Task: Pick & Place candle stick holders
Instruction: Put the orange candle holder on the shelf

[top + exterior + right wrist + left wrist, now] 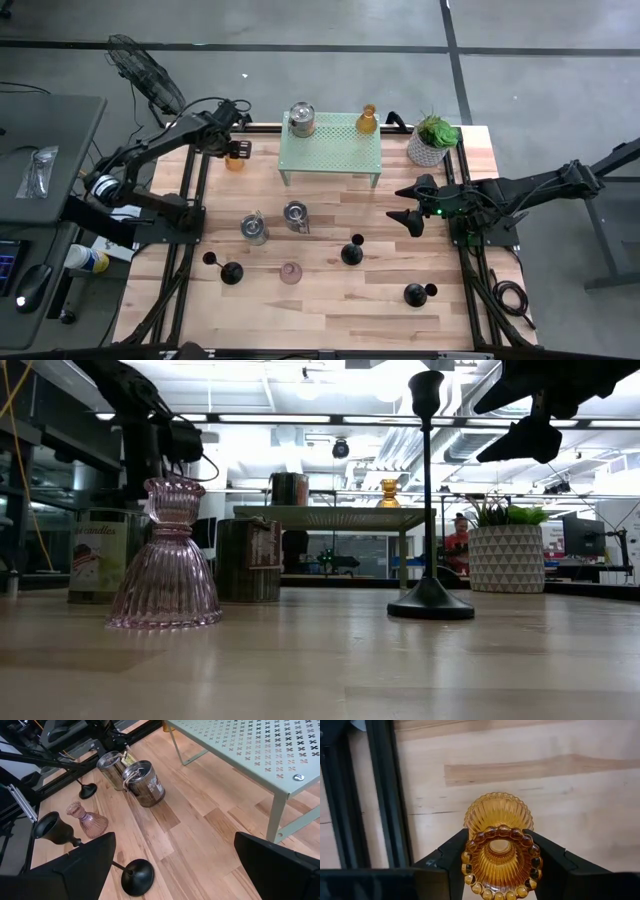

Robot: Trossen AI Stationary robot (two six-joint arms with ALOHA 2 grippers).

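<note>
Left gripper (501,865): we see its fingers clamped on an amber glass holder (499,847), just left of the green rack (331,150).
Right gripper (408,205): fingers spread wide, empty, right of the rack.
Rack top: we find a silver tin (301,120) and a second amber holder (367,121).

ribbed amber glass holder (500,851) upright, clamped just left of the rack.

High view looks straight down on the whole wooden table (330,300); low view sits at tabletop height, level, very near the pink glass holder (166,556). Left wrist view looks down close on an amber holder (500,850). Right wrist view angles across the table, sharing the pink holder and green rack (260,750) with the low view.
</note>
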